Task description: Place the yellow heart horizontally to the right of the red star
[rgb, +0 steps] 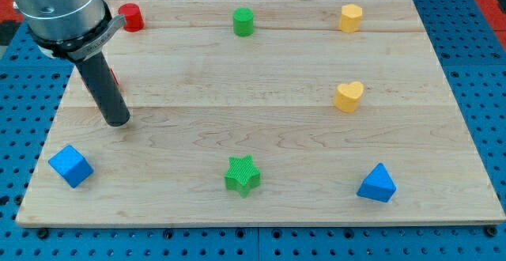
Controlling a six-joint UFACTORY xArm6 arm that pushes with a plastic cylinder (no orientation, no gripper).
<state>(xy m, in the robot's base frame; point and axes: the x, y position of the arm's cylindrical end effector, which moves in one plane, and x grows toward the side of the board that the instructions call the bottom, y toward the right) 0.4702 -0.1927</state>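
Your yellow heart-shaped block (349,96) sits on the wooden board (261,142) toward the view's right, roughly at mid-height, lying flat and touching nothing. Straight above it, near the view's top edge, you have a second yellow block (351,17), whose shape looks like a hexagon. The red star is mostly hidden: only a sliver of red (115,77) shows just behind the dark rod at the view's left, so its shape cannot be confirmed. A red cylinder-like block (130,17) stands at the view's top left, close to the arm's grey housing. My tip (117,122) rests on the board at the view's left, just below that red sliver and well apart from the yellow heart; the rod ends bluntly and holds nothing, having no jaws to open or close. You see a green cylinder (243,21) at the top centre, a green star (242,175) at the bottom centre, a blue cube (70,166) at the bottom left and a blue triangular block (377,183) at the bottom right. The board is the only holder here, and all blocks lie on it.
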